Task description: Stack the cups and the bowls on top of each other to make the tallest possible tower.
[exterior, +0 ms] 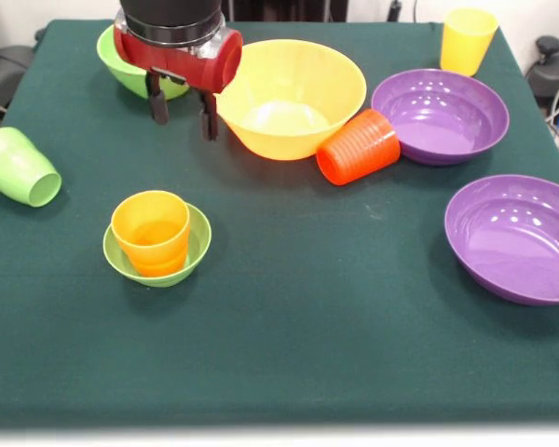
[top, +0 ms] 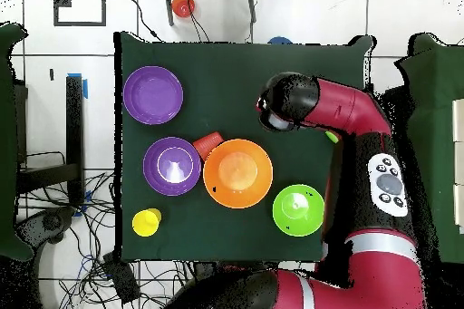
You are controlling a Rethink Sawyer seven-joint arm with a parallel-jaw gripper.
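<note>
My gripper (exterior: 182, 110) hangs open and empty at the back left, its black fingers (exterior: 156, 104) well above the cloth. Behind it sits a medium light green bowl (exterior: 119, 58); to its right is the large orange-yellow bowl (exterior: 289, 98). A red cup (exterior: 359, 146) lies on its side between that bowl and a purple bowl (exterior: 440, 116). A second purple bowl (exterior: 517, 237) sits nearer, on the right. An orange cup (exterior: 151, 231) stands in the small light green bowl (exterior: 196, 250); no taller tower shows. A light green cup (exterior: 19, 166) lies tipped at the left edge. A yellow cup (exterior: 467, 39) stands at the back right.
In the overhead view the red arm (top: 349, 117) reaches over the table's right side and hides the orange cup and its bowl. The green tablecloth (exterior: 307, 326) covers the whole table. A small red object (top: 182, 4) lies on the floor beyond the table.
</note>
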